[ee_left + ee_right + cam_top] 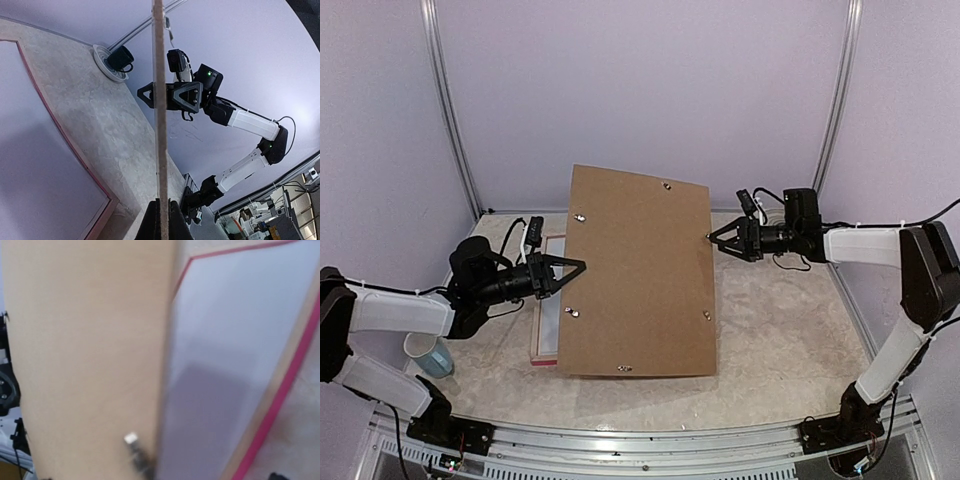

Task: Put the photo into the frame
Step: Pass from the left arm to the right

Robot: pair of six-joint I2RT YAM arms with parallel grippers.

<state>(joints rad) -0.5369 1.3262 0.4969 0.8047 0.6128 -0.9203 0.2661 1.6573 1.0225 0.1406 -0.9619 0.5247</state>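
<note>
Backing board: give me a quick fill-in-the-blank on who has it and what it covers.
1. The left hand is ___ on one edge of the backing board.
2. At the opposite edge, the right hand has its jaws ___.
3. The frame lies flat on the table, ___ the raised board.
Missing words: shut; open; under.

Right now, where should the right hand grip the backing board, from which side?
Likely the right edge, coming from the right. The backing board is a thin sheet held raised, left hand pinching the opposite edge, so open jaws could straddle the free edge.
</note>
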